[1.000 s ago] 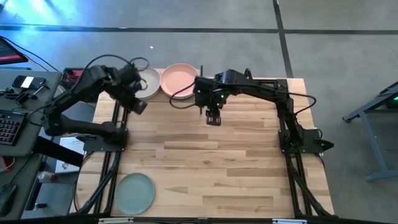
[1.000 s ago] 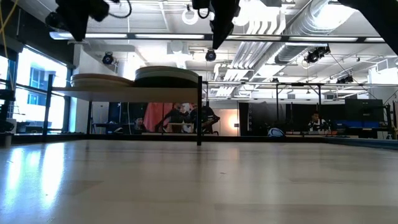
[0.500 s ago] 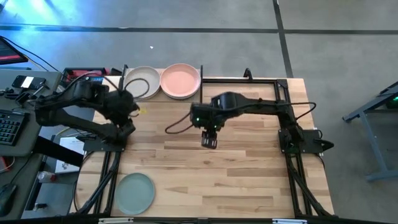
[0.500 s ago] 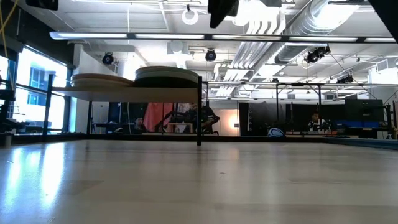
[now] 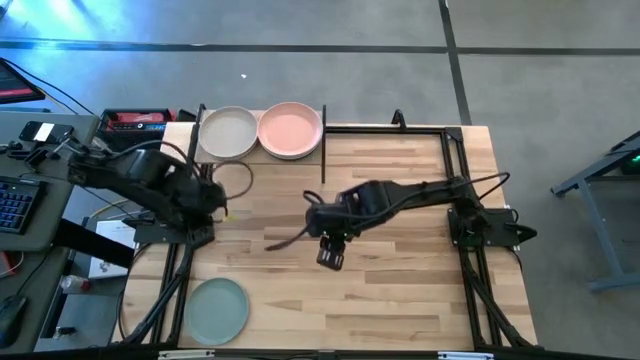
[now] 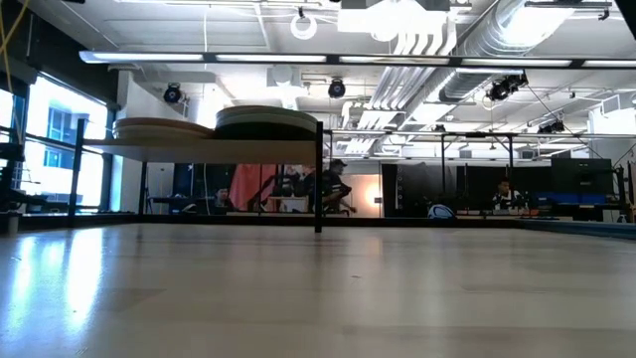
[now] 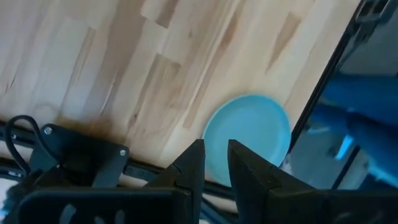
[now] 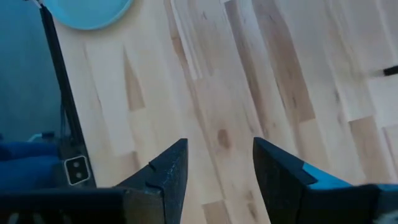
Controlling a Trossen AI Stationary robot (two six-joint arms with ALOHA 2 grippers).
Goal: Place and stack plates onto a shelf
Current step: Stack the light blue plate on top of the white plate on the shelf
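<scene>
Right gripper (image 5: 331, 258) well apart from green plate (image 5: 217, 310)

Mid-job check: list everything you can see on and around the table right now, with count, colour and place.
Beige-grey plate: one, top of the stack on the shelf's left half.
Pink plate: one, top of the stack on the shelf's right half.
Shelf: one, pale wood board on black uprights, far edge of table.
Sage green plate: one, near-left table corner.
Table: one, striped butcher-block.
People: dark figures in the room beyond, low view.
Left pincer: narrowly open, empty, over the table's left edge.
Right pincer: open, empty, above table centre.
</scene>
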